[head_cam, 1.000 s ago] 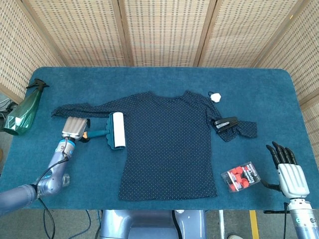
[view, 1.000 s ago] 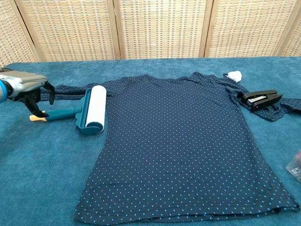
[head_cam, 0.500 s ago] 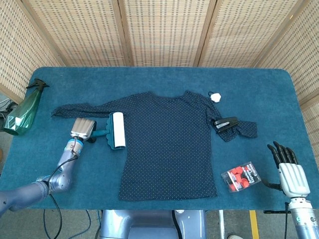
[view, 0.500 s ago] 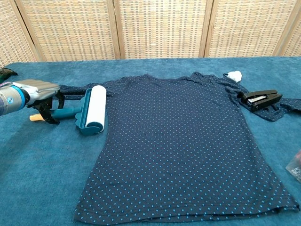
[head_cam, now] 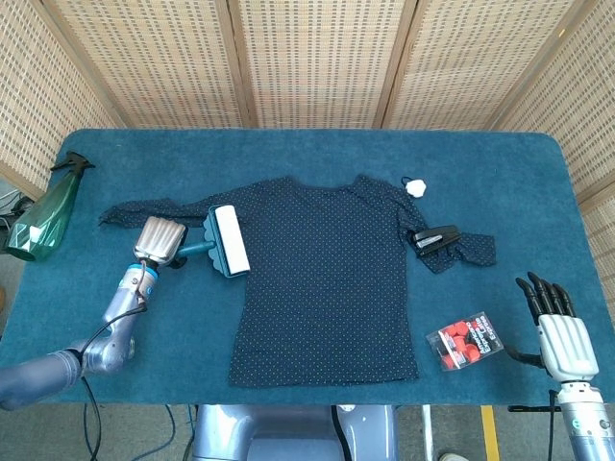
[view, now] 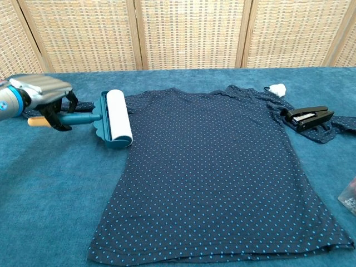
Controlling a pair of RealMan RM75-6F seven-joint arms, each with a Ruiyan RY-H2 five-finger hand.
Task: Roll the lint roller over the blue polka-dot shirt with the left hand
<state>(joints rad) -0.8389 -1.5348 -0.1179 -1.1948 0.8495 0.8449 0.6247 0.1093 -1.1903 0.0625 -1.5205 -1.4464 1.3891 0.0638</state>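
Note:
The blue polka-dot shirt (head_cam: pixel 327 279) (view: pixel 217 167) lies flat across the middle of the table. The lint roller (head_cam: pixel 227 242) (view: pixel 115 118), teal with a white roll and an orange handle tip, is lifted at the shirt's left edge. My left hand (head_cam: pixel 159 240) (view: pixel 43 95) grips its handle, fingers curled around it. My right hand (head_cam: pixel 561 336) rests at the table's front right, fingers apart and holding nothing; the chest view does not show it.
A green spray bottle (head_cam: pixel 48 213) lies at the far left. A black stapler (head_cam: pixel 436 236) (view: pixel 306 117) sits on the right sleeve, a small white object (head_cam: pixel 416 186) (view: pixel 277 88) near the collar, and a packet of red pieces (head_cam: pixel 465 341) at the front right.
My left hand closed on the roller's handle and raised it. The roller swung so its roll now sits at the shirt's left edge.

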